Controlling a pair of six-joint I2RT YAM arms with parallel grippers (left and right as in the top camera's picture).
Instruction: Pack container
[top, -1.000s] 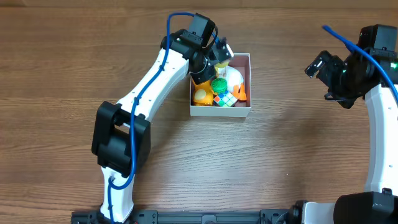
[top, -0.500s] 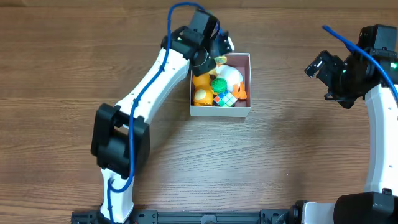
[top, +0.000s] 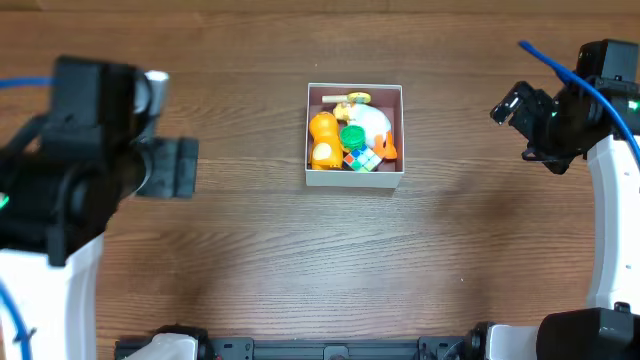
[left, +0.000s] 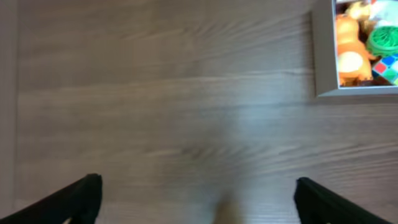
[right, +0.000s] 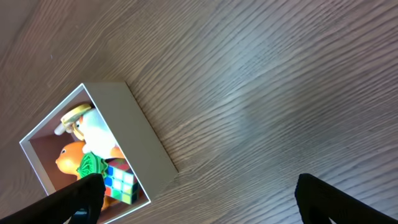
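The container, a square white box with a pinkish-brown inside, sits mid-table. It holds an orange toy, a green toy, a colour cube, a white toy and a small yellow piece. My left arm looms large at the left, well away from the box. The left gripper is open over bare wood, with the container's corner at the upper right of its view. My right gripper hangs open to the right of the box, its fingers empty.
Wood-grain table all around the box. The box wall lies to the lower left in the right wrist view. Blue cables run along both arms. The arm bases stand at the near edge.
My left arm has pulled out of the container and swung far left, its jaws opening on the way. A yellow piece now lies at the box's back. The right arm has not moved.
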